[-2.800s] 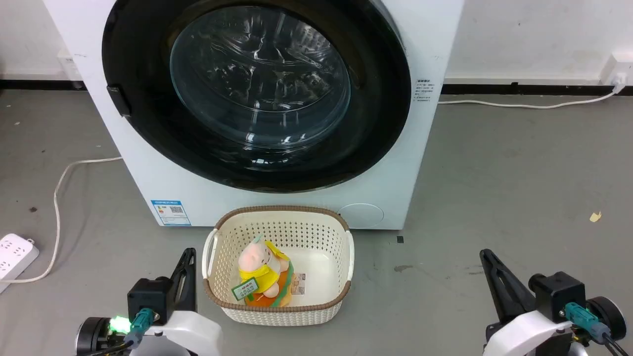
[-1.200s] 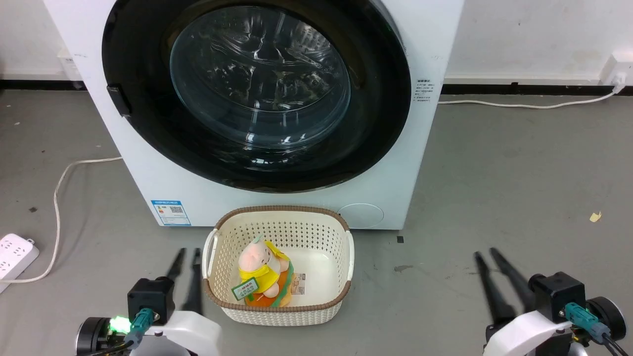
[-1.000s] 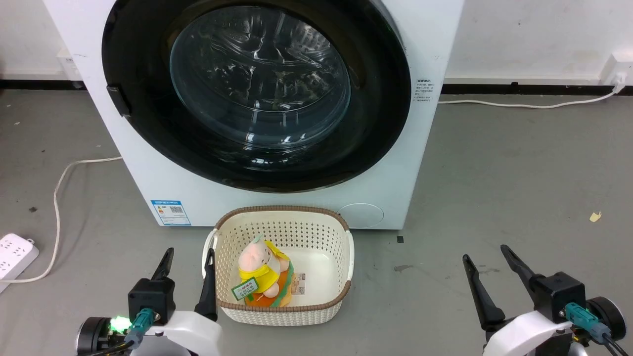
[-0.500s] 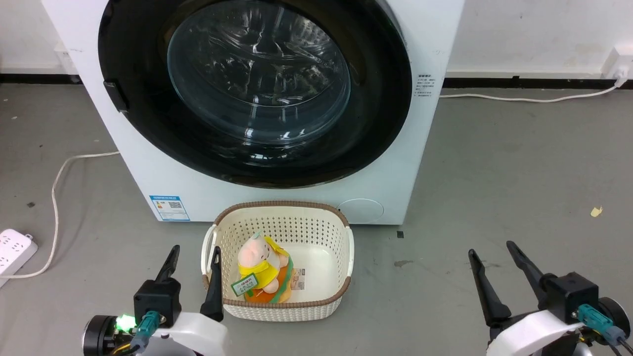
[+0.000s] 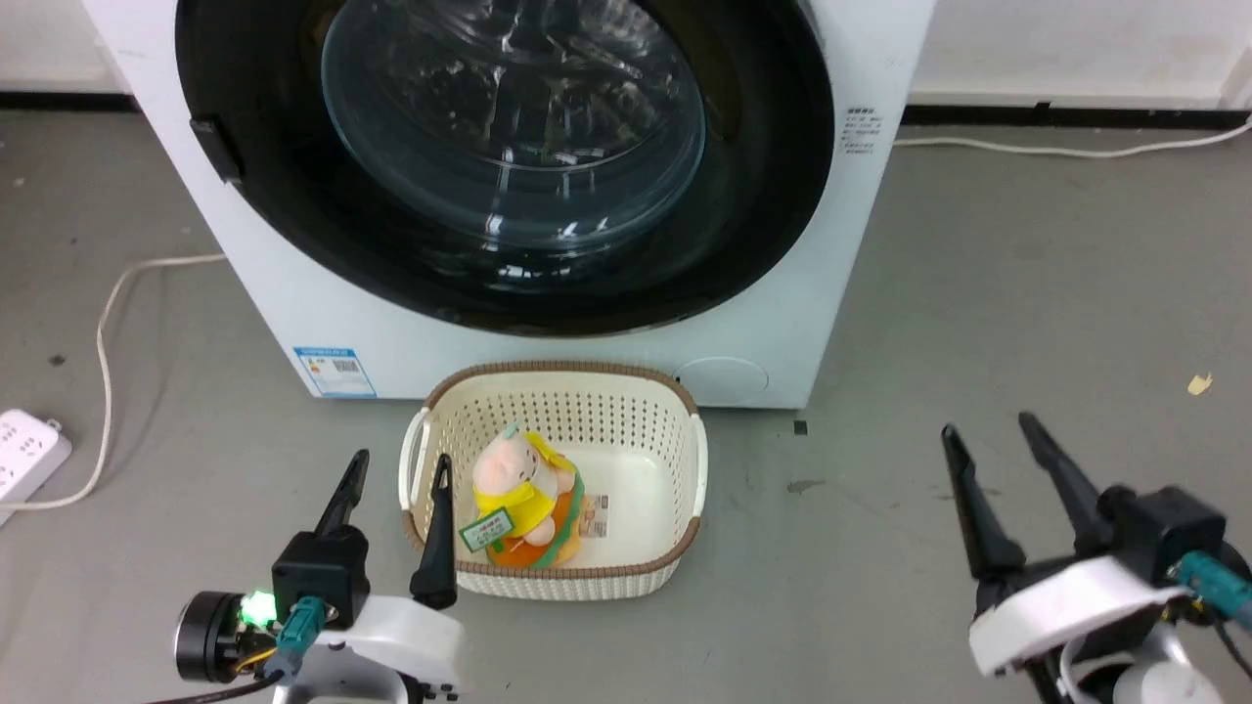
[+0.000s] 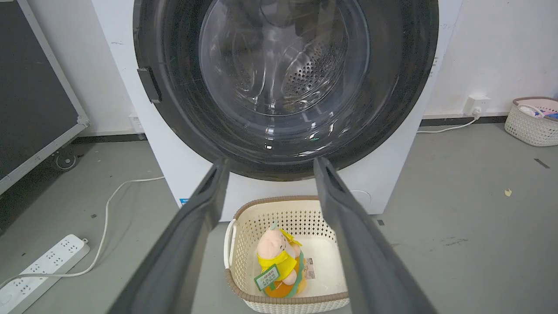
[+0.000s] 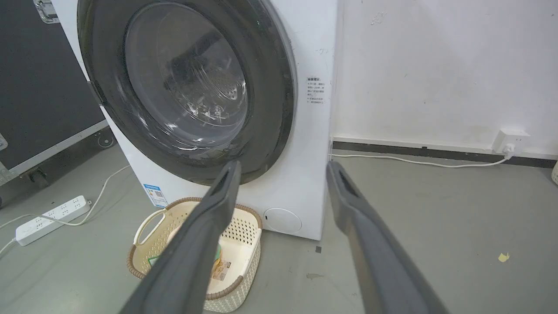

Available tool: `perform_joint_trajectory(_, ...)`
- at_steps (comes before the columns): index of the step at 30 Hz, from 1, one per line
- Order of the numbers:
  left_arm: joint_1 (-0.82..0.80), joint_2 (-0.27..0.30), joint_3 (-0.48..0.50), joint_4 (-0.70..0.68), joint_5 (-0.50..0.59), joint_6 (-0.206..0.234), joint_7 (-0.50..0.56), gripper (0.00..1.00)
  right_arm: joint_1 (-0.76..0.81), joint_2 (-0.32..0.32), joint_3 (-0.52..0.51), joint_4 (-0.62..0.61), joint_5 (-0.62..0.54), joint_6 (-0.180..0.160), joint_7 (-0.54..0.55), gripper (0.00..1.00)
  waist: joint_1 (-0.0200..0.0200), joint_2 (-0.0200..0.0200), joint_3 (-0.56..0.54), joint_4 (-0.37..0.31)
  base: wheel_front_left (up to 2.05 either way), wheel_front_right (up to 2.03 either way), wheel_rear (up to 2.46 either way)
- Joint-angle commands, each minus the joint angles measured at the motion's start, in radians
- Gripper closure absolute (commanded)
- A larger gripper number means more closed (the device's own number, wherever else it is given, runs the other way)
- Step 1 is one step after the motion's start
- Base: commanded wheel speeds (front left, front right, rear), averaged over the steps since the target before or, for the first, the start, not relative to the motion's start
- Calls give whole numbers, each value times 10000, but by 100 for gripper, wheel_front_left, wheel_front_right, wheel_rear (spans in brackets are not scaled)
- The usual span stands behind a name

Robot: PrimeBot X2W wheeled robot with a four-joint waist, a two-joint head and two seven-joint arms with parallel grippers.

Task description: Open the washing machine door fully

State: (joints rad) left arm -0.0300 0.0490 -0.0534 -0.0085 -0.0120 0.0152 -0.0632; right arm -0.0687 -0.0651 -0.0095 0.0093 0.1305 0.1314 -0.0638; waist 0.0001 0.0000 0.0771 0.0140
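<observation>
Beyond the basket, the washing machine door lay shut against the washing machine, far from both empty hands; the left hand, spread open, stood nearer its left-edge tab than the equally open right hand.

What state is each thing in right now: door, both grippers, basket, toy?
washing machine door: shut, flat against the front of the washing machine.
left gripper: jaws open, holding nothing, low beside the basket.
right gripper: jaws open, holding nothing, apart from the machine.
basket: upright on the floor in front of the door.
plush toy: inside the basket.
</observation>
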Motion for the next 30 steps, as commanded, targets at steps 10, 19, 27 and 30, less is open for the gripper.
perform_joint_trajectory(10, -574, 4, -287, -193, -118, 129, -306, 0, -1663, -377, -203, 330, 1341, -3, 201, 0, -1, 0, 817, 241, 0, 0, 0)
perform_joint_trajectory(19, -875, 5, -481, -263, -195, 214, -494, 0, -3179, -145, -822, 899, 2754, -3, 800, 0, -1, 0, 1314, 423, 0, 0, 0)
perform_joint_trajectory(27, -1139, 6, -677, -315, -268, 279, -661, 0, -4588, -35, -1378, 1604, 3577, -4, 1380, 100, -1, 0, 1729, 603, 0, 0, 0)
perform_joint_trajectory(30, -1240, 6, -760, -333, -289, 308, -723, 0, -5129, -5, -1576, 1912, 3913, -4, 1628, 100, -1, 0, 1890, 680, 0, 0, 0)
